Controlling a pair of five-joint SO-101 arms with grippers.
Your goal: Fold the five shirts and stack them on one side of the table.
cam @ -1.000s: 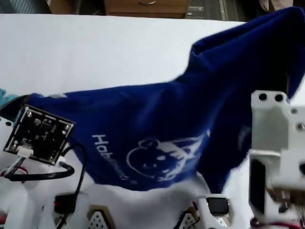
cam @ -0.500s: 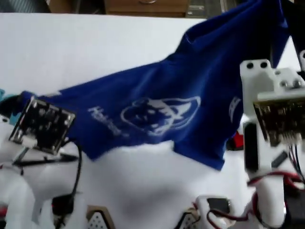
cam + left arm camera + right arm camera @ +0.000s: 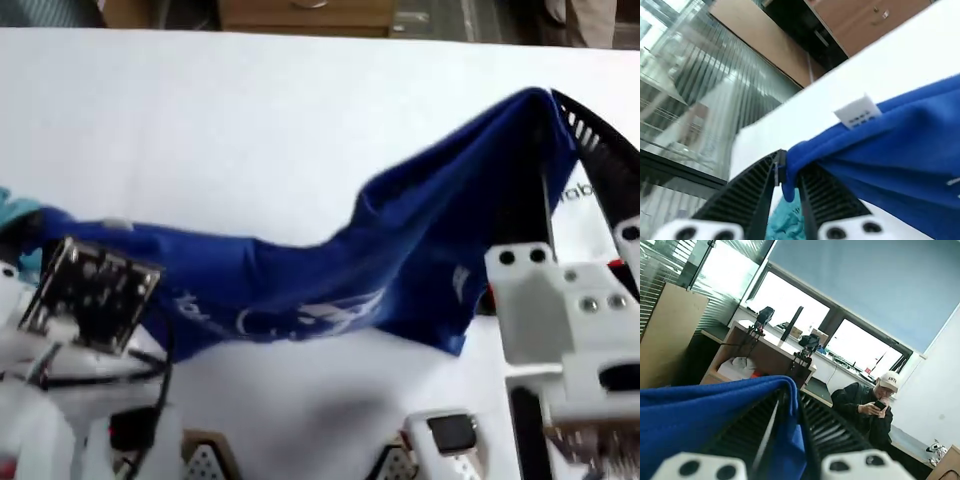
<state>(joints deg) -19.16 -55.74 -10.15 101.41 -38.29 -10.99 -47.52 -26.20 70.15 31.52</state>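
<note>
A dark blue fabric shirt with white print (image 3: 410, 260) spans the white bench (image 3: 250, 120), its long axis sloping from the left end effector (image 3: 787, 167), clenched on a low corner, up to the right end effector (image 3: 790, 397), clenched on the raised far edge.

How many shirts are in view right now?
2. A blue shirt hangs over the table, pinched at each end by an arm's jaws. A teal shirt peeks out at the table's left edge. Others may be hidden.
</note>
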